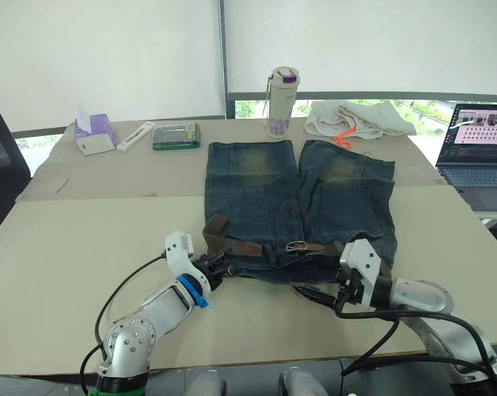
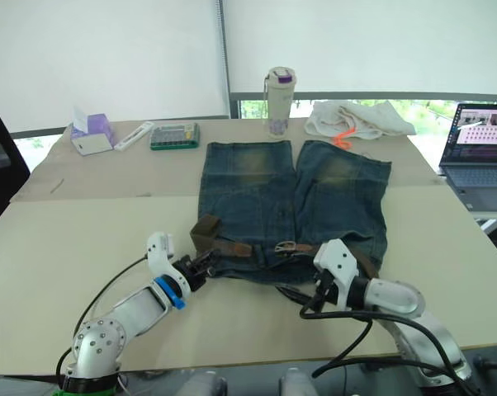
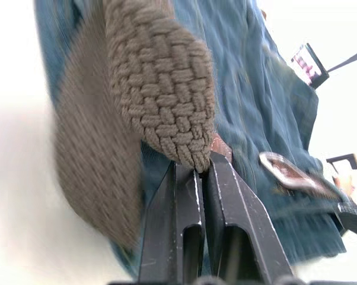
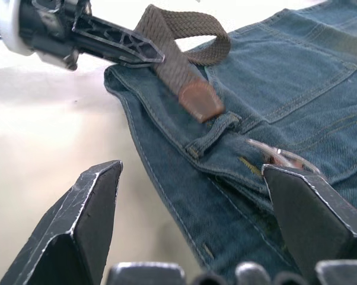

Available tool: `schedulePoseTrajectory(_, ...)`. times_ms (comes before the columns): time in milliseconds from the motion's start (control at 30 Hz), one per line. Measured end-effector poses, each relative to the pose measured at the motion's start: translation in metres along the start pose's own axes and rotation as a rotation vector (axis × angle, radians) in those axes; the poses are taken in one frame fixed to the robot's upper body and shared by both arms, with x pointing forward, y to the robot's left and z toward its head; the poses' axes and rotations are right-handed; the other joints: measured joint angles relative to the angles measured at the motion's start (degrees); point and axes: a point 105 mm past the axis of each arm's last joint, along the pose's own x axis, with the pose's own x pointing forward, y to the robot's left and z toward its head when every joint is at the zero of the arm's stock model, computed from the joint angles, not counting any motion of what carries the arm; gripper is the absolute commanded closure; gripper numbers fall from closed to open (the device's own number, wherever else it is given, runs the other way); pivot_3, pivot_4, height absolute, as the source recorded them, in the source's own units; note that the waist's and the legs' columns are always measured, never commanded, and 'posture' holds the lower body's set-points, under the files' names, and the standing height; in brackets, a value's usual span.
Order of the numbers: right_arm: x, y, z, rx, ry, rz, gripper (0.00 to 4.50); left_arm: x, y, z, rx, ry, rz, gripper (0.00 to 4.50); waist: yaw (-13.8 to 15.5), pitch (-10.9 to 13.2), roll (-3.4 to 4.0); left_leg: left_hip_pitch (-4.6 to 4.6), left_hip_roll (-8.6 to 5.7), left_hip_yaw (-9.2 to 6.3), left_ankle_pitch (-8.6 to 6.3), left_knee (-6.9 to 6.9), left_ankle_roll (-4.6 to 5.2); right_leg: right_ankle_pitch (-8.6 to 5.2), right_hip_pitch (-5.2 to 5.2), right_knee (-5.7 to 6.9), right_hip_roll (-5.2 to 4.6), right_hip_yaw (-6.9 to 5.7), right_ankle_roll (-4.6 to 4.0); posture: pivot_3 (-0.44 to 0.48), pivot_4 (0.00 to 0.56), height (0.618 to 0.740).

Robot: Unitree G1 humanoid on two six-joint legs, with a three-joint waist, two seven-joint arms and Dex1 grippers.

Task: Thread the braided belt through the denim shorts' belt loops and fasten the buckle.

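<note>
The denim shorts [image 1: 298, 198] lie flat on the table, waistband toward me. Along the waistband runs the braided belt [image 1: 248, 247], its silver buckle [image 1: 296, 245] near the middle. The belt's free end folds up in a loop [image 4: 190, 29], and its brown leather tip [image 4: 197, 101] rests by a belt loop [image 4: 215, 132]. At the shorts' left waist corner, my left gripper [image 1: 216, 266] is shut on the belt's folded part [image 3: 161, 89]. By the right end of the waistband, my right gripper [image 4: 191, 169] is wide open and holds nothing; its fingers [image 4: 77, 219] frame the waistband.
At the table's far side stand a bottle with a purple lid [image 1: 283, 101], a crumpled white cloth [image 1: 357, 120], a green box [image 1: 176, 136], a white strip [image 1: 135, 136] and a tissue box [image 1: 95, 134]. An open laptop [image 1: 484, 153] sits at the right edge.
</note>
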Motion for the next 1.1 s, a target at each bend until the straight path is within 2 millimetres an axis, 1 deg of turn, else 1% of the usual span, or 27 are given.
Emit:
schedulePoseTrajectory(133, 0.001, -0.001, 0.001, -0.001, -0.004, -0.002, 0.32, 0.0, -0.001, -0.004, -0.004, 0.016, -0.007, 4.5, 0.06, 0.0, 0.0, 0.0, -0.01, 0.0, 0.0, 0.0, 0.0, 0.0, 0.0, 0.0, 0.0, 0.0, 0.0, 0.0, 0.15, 0.74)
schedulePoseTrajectory(267, 0.001, 0.0, 0.001, 0.002, -0.005, -0.003, 0.32, -0.002, -0.008, -0.025, -0.033, 0.112, -0.066, 4.5, 0.04, 0.0, -0.01, 0.0, -0.01, 0.0, 0.0, 0.0, 0.0, 0.0, 0.0, 0.0, 0.0, 0.0, 0.0, 0.0, 0.15, 0.74)
schedulePoseTrajectory(300, 0.001, 0.0, 0.001, 0.002, -0.005, -0.003, 0.32, -0.003, -0.01, -0.027, -0.04, 0.123, -0.077, 4.5, 0.04, 0.0, -0.01, 0.0, 0.0, -0.01, 0.0, 0.01, 0.0, 0.0, 0.0, 0.0, 0.0, 0.0, 0.0, 0.0, 0.15, 0.74)
schedulePoseTrajectory(467, 0.0, -0.001, 0.0, 0.004, -0.003, -0.01, 0.32, -0.006, -0.011, -0.027, -0.037, 0.149, -0.102, 4.5, -0.06, 0.0, 0.0, 0.0, 0.0, -0.01, 0.0, 0.0, 0.0, 0.0, 0.0, 0.01, 0.01, 0.0, 0.0, 0.0, 0.15, 0.74)
schedulePoseTrajectory(633, 0.0, -0.002, 0.0, 0.006, -0.002, -0.022, 0.32, 0.002, -0.01, -0.028, 0.01, 0.131, -0.087, 4.5, 0.12, 0.0, 0.0, 0.0, -0.01, 0.01, 0.0, 0.01, 0.0, 0.0, 0.0, 0.0, 0.0, 0.0, 0.0, 0.0, 0.15, 0.74)
schedulePoseTrajectory(833, 0.0, 0.0, -0.003, 0.048, 0.035, -0.023, 0.32, 0.017, -0.005, -0.031, -0.029, 0.112, -0.101, 4.5, 0.18, -0.01, 0.02, 0.0, -0.02, 0.0, 0.01, 0.02, 0.0, 0.01, 0.0, 0.01, 0.01, -0.01, -0.01, 0.0, 0.15, 0.74)
schedulePoseTrajectory(900, 0.0, 0.001, -0.005, 0.086, 0.066, -0.017, 0.32, 0.023, -0.007, -0.039, -0.064, 0.151, -0.128, 4.5, 0.24, -0.02, 0.03, 0.0, -0.04, 0.0, 0.0, 0.04, 0.0, 0.01, 0.03, 0.01, 0.01, -0.01, -0.01, 0.0, 0.15, 0.74)
schedulePoseTrajectory(1000, 0.001, 0.003, -0.006, 0.117, 0.084, -0.013, 0.32, 0.025, -0.009, -0.044, -0.076, 0.188, -0.156, 4.5, 0.22, -0.02, 0.02, -0.01, -0.04, 0.0, 0.0, 0.04, 0.01, 0.0, 0.02, 0.01, 0.01, -0.01, 0.0, 0.0, 0.15, 0.74)
schedulePoseTrajectory(1100, 0.004, 0.003, 0.0, 0.165, 0.073, -0.013, 0.32, 0.025, -0.015, -0.049, -0.066, 0.234, -0.212, 4.5, 0.12, -0.02, 0.02, -0.01, -0.03, -0.01, 0.0, 0.04, 0.0, 0.01, 0.02, 0.01, 0.01, -0.01, 0.0, 0.0, 0.15, 0.74)
